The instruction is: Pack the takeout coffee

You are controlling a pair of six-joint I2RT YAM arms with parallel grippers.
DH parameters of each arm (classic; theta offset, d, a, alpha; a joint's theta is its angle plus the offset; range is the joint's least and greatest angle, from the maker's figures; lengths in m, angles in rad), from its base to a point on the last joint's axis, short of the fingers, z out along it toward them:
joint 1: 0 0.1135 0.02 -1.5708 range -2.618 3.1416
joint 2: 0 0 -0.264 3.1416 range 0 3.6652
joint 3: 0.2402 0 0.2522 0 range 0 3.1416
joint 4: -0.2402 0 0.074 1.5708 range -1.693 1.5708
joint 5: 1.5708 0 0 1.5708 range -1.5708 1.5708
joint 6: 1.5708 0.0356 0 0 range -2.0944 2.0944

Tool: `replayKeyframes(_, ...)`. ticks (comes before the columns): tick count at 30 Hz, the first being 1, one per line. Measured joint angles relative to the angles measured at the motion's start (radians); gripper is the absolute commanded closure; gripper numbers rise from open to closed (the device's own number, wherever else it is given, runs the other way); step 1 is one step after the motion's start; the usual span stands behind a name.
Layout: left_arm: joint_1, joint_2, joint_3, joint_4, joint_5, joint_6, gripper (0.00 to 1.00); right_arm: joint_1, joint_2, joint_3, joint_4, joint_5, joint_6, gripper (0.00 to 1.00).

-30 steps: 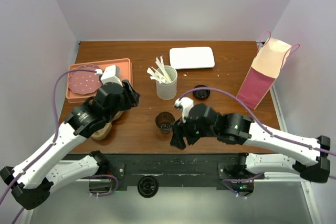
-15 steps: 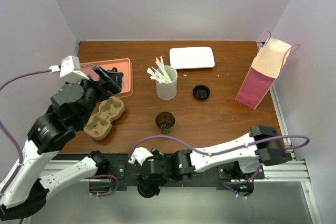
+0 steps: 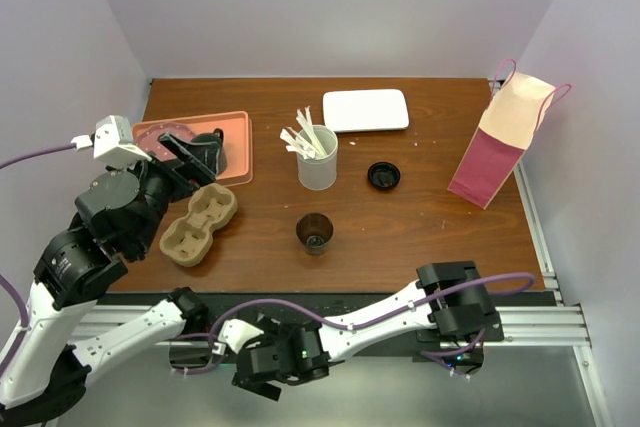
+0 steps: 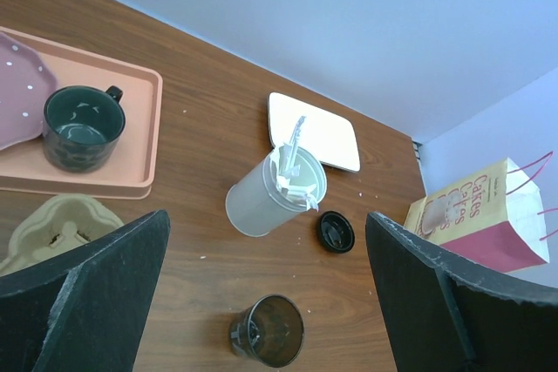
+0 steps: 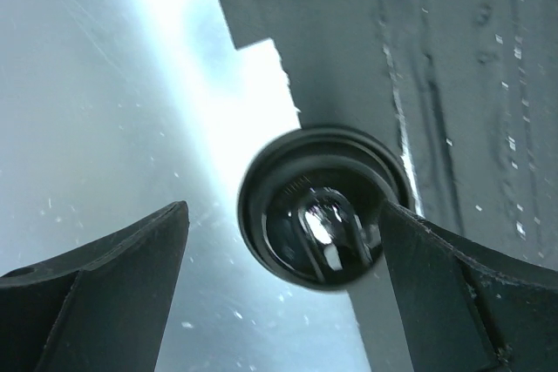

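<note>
We are holding our left gripper (image 4: 266,224) high above the left side of the table (image 3: 420,237), its fingers (image 4: 87,302) spread wide with nothing between them. Our right gripper (image 5: 283,215) is hanging below the near table edge, off the tabletop. Its jaws are likewise standing wide apart and empty, and it is facing a round black fitting (image 5: 323,206) on the frame.

The takeout coffee (image 3: 314,232) is standing upright near the middle of the table, with its top open. Its black lid (image 3: 383,175) is lying flat on the wood, well apart from it, between the white cup of stirrers (image 3: 318,162) and the paper bag (image 3: 500,142).

A pulp cup carrier (image 3: 200,222) is sitting left of the coffee, just in front of the orange tray (image 4: 154,137), which is carrying a dark mug (image 4: 83,126) and a pink dotted plate (image 4: 17,84). A white rectangular plate (image 3: 366,109) is lying toward the far edge.
</note>
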Motion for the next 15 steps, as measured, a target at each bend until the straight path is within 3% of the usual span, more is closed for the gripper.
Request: replayKeyframes(15, 0.000, -0.008, -0.002, -0.005, -0.015, 0.005, 0.00, 0.006, 0.032, 0.012, -0.016, 0.059, 0.003, 0.10)
